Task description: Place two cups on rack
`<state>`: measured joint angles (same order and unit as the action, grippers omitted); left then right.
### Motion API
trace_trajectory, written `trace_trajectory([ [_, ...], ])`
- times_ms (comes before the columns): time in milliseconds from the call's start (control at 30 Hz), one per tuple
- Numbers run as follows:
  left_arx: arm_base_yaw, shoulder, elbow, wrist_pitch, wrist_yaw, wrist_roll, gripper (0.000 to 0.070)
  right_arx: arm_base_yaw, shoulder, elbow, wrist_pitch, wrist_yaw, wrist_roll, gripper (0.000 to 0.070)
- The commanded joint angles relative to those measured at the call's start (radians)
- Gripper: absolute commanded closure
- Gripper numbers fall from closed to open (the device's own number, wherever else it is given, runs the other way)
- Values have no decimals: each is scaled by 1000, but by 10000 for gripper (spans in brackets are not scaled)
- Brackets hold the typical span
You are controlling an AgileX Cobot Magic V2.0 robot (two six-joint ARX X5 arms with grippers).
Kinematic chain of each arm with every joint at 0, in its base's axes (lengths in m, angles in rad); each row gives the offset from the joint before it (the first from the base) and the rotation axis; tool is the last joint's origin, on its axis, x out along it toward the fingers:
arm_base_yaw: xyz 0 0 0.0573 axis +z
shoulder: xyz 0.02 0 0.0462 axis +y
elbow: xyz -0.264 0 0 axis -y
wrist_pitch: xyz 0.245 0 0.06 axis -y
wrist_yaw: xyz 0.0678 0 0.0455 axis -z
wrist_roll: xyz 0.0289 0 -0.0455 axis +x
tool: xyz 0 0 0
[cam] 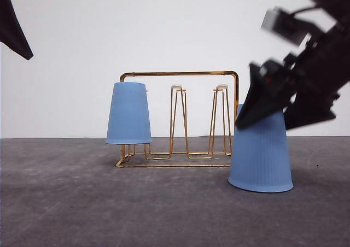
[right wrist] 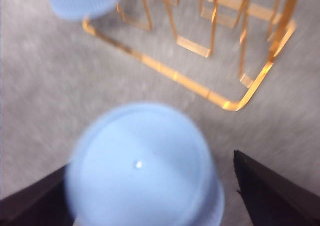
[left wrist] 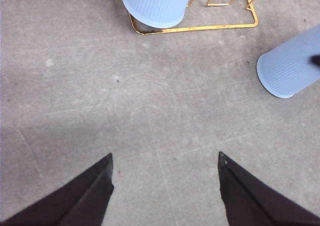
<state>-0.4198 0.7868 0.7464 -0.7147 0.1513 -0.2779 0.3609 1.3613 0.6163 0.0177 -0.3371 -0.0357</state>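
One light blue ribbed cup [cam: 128, 113] hangs upside down over the left prong of the gold wire rack [cam: 180, 116]. The other cup [cam: 261, 154] stands upside down on the table, right of the rack and nearer to me. My right gripper [cam: 262, 121] is open and straddles this cup's upper end, one finger on each side. In the right wrist view the cup's flat bottom [right wrist: 142, 166] sits between the dark fingers [right wrist: 270, 196], with the rack [right wrist: 210, 93] beyond. My left gripper [left wrist: 165, 155] is open and empty above bare table, short of the racked cup [left wrist: 157, 3] and the standing cup [left wrist: 289, 68].
The table [cam: 109, 203] is a grey, matte surface against a plain white wall. The rack's middle prong [cam: 177, 118] and right prong [cam: 220, 118] carry nothing. My left arm [cam: 13, 28] hangs high at the far left.
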Motion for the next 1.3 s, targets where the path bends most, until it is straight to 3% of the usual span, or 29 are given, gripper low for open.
trace_trajectory([
  [0,-3,8,8,4,-5,-2,318,7,35,7,6,3,10,174],
  [100,-3,8,8,4,-5,-2,318,11,49,9,-3,-6,21,304],
  [133,-3,8,8,4,-5,-2,318,11,44,14,-17,-9,35,318],
  [267,-3,8,8,4,-5,-1,318,11,6,78,-158,-1,79,324],
  [467,-3,8,8,4,-6,-1,318,11,-10,326,-529,48,81,324],
  [600,-3,9,8,4,-8,0,318,11,-10,469,-624,66,80,323],
  [833,-3,9,8,4,-21,0,318,11,-8,607,-520,108,74,323],
  [1067,-3,9,8,4,-21,0,318,11,45,610,-358,123,76,323],
  [1267,-3,9,8,4,-21,0,318,11,147,610,-330,125,73,322],
])
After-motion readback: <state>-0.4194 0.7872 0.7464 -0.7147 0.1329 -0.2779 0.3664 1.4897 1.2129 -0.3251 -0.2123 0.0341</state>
